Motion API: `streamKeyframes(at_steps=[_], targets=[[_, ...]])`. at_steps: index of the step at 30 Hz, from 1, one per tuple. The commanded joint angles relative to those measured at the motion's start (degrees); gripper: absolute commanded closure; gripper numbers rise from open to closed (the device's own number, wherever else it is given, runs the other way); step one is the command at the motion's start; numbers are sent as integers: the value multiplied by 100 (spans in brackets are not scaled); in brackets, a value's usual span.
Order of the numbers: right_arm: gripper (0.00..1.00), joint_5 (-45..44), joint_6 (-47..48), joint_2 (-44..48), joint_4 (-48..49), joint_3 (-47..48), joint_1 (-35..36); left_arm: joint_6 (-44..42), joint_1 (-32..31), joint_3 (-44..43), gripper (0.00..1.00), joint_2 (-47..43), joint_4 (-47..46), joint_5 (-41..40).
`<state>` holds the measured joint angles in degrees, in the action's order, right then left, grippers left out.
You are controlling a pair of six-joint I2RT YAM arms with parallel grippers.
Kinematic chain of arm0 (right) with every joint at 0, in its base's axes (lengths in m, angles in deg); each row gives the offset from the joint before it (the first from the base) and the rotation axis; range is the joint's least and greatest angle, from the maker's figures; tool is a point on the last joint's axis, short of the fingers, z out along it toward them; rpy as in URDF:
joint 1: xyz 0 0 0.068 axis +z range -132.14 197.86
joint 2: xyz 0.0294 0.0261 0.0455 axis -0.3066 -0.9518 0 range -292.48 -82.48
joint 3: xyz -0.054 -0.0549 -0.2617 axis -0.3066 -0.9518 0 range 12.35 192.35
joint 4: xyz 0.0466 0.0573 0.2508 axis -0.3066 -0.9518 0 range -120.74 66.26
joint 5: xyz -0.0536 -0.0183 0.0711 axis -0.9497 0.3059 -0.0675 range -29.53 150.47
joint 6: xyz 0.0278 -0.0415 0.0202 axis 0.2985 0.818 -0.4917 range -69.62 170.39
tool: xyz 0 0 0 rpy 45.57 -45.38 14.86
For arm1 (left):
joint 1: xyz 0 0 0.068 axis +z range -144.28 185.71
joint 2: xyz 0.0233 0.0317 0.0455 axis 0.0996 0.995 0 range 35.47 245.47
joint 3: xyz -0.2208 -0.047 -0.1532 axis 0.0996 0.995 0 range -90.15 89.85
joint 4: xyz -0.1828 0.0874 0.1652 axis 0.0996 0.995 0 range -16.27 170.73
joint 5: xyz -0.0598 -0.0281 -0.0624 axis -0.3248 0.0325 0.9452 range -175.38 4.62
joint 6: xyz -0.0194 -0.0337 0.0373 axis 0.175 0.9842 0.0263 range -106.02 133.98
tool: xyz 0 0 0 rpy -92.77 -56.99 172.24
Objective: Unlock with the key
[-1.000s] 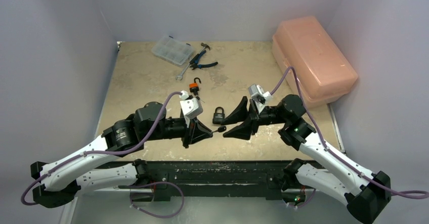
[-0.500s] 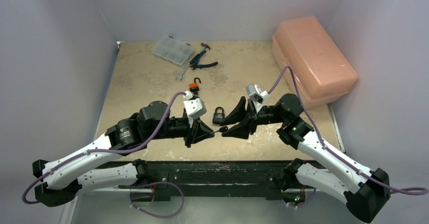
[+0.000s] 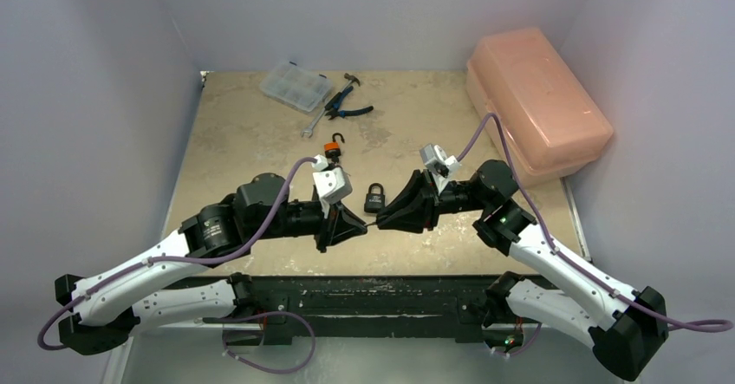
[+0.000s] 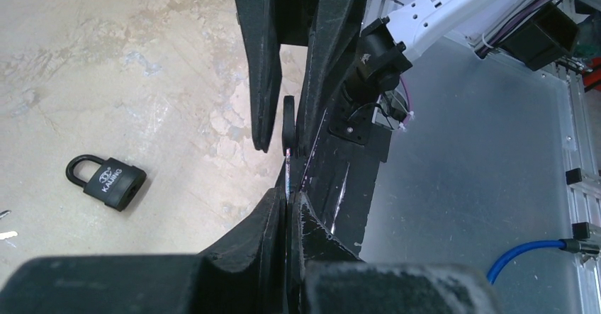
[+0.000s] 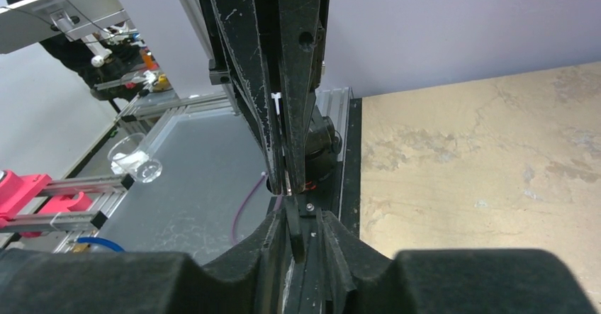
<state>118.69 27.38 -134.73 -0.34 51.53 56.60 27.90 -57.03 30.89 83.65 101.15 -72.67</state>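
I read the stone-look tabletop (image 3: 251, 141) as beige, mottled with paler and greyer blotches. Small metal padlock (image 4: 106, 181): black all over, white lettering on the body. Black-headed metal key (image 4: 288, 122): blade silver. Left gripper (image 3: 360, 224) and right gripper (image 3: 383, 221): matte black, edges scuffed grey. Left arm (image 3: 139, 273) and right arm (image 3: 563, 270): white shells, black joints. Big lidded plastic box (image 3: 537, 98) at 2 o'clock: salmon pink. Compartment organiser (image 3: 295, 85) at 11 o'clock: clear, whitish. Pliers (image 3: 347, 107) beside it: blue-and-black handles. Walls (image 3: 390, 11): pale lavender.
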Motion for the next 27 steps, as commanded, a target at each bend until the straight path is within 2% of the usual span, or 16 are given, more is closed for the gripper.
streamKeyframes(at_steps=[1, 3, 4, 18, 20, 21, 22, 24, 26, 27], targets=[[77, 56, 86, -20, 68, 205, 41, -12, 25, -19, 100, -107, -370, -10], [94, 83, 94, -22, 68, 204, 57, -3, 23, -15, 100, -116, -390, -58], [100, 66, 99, -23, 61, 204, 60, -1, 25, -11, 100, -124, -401, -71], [100, 118, 42, 156, 196, 145, 81, 18, 25, 54, 99, -37, -402, -105], [100, 69, 32, 170, 200, 128, 81, 40, 25, 60, 86, -29, -420, -94], [100, -13, 25, 185, 188, 114, 81, 49, 25, 61, 66, -28, -428, -96], [100, -192, 29, 208, 155, 100, 77, 61, 25, 74, 56, -35, -435, -102], [100, -936, 72, 304, -66, 45, 81, 108, 25, 93, 33, -56, -422, -250], [100, -1866, 8, 409, -274, -80, 81, 190, 25, 115, 14, -120, -384, -611], [100, -2262, -67, 443, -368, -168, 81, 214, 25, 127, 7, -155, -336, -738]])
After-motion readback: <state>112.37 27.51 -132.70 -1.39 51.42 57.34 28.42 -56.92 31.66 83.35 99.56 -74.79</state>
